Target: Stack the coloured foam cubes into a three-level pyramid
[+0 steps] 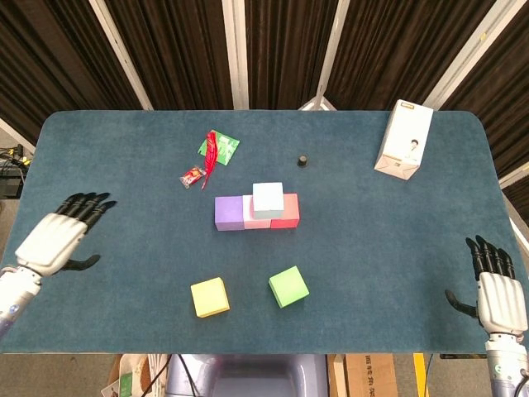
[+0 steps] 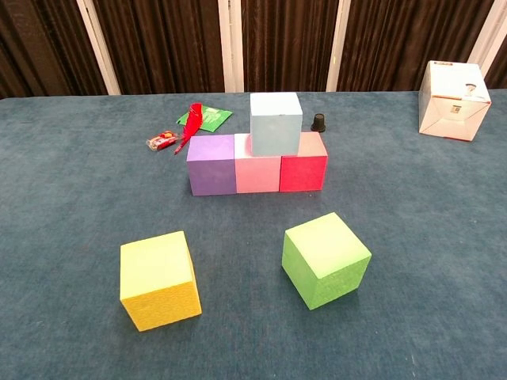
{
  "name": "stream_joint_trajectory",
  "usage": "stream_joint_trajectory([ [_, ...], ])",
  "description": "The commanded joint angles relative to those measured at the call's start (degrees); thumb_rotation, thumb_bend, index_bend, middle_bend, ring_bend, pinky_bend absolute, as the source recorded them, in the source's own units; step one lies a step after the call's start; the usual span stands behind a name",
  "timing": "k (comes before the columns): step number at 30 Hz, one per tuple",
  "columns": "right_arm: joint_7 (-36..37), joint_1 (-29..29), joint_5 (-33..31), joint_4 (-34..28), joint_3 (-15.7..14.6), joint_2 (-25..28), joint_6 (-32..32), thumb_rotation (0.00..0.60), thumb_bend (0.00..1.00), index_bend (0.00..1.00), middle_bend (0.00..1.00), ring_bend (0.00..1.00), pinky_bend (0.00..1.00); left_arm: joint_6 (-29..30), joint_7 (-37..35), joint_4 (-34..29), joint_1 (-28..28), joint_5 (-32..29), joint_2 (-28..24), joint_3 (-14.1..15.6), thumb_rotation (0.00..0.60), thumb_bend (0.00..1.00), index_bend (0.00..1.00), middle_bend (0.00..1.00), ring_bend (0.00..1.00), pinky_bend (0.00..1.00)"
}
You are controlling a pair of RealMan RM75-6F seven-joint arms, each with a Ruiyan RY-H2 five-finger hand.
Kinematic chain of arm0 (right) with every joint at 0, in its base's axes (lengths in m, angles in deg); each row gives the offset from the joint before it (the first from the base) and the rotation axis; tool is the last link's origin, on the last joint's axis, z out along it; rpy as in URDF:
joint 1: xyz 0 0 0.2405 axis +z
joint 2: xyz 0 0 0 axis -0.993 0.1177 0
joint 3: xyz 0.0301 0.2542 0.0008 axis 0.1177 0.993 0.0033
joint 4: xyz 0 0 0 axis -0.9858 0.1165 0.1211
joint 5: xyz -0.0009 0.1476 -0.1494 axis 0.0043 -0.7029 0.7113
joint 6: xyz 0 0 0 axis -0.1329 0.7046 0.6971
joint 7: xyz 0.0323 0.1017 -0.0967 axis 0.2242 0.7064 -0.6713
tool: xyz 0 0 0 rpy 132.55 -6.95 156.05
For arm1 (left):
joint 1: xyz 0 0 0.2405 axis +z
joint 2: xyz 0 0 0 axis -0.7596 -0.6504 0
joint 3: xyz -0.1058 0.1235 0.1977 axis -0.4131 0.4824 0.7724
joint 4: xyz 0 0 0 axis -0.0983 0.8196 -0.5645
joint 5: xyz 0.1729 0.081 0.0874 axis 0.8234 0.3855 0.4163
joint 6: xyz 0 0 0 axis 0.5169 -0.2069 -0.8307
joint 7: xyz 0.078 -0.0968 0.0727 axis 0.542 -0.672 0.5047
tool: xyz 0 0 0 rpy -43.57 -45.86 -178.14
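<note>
A purple cube, a pink cube and a red cube form a row mid-table. A light blue cube sits on top, over the pink and red ones. Nearer the front lie a yellow cube and a green cube, both loose. My left hand hovers over the table's left part, fingers spread, holding nothing. My right hand is at the right front corner, fingers apart and empty. Neither hand shows in the chest view.
A white carton stands at the back right. A small black cap lies behind the row. Red and green wrappers and a small sweet lie back left of the cubes.
</note>
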Motion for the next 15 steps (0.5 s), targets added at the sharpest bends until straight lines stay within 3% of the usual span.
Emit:
stream_joint_trajectory([
  [1,-1.19,-0.76,-0.58,0.37,1.31,-0.83,0.45,0.6,0.25,0.0,0.02,0.0,0.0,-3.88,-0.64,0.18,-4.28,5.37,-1.42,0.25,0.6,0.31,0.06,0.0,0.0,0.0],
  [8,-1.43,-1.76,-1.32,3.1,4.2,-3.11,0.47,0.6,0.25,0.0,0.02,0.0,0.0,-7.91,-6.75,2.25,-10.33,13.9,0.27,2.68,0.6,0.31,0.06,0.0,0.0,0.0],
  [15,-2.35,-2.85,-0.98,4.55,5.86,-4.46,1.05,0.6,0.25,0.0,0.02,0.0,0.0,-9.63,-11.03,5.89,-14.95,18.55,4.45,4.95,0.6,0.31,0.06,0.0,0.0,0.0],
])
